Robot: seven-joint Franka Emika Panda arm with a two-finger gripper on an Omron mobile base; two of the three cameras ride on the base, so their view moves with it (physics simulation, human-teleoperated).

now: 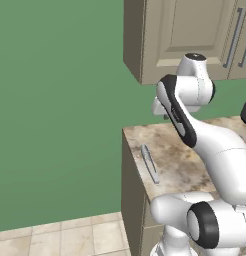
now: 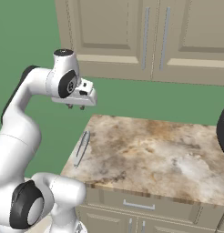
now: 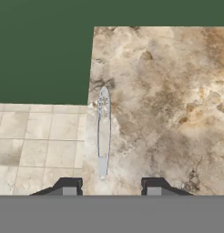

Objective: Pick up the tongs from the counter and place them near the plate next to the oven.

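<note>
The silver-grey tongs (image 1: 150,163) lie flat on the marbled counter (image 1: 180,160), close to its left edge and parallel to it. In the right base view the tongs (image 2: 81,148) rest below my gripper (image 2: 76,107), which hangs well above the counter's (image 2: 150,154) left edge. Looking down from the hand, the tongs (image 3: 103,131) run lengthwise near the counter's (image 3: 168,100) edge, and my gripper (image 3: 109,185) is open with nothing between its fingertips (image 3: 68,186). The blue plate is out of view.
Beige wall cabinets (image 2: 145,36) hang above the counter against a green wall. A dark object (image 2: 223,129) sits at the counter's right end. Tiled floor (image 1: 60,235) lies left of the counter's end, with drawers (image 2: 141,207) under the worktop.
</note>
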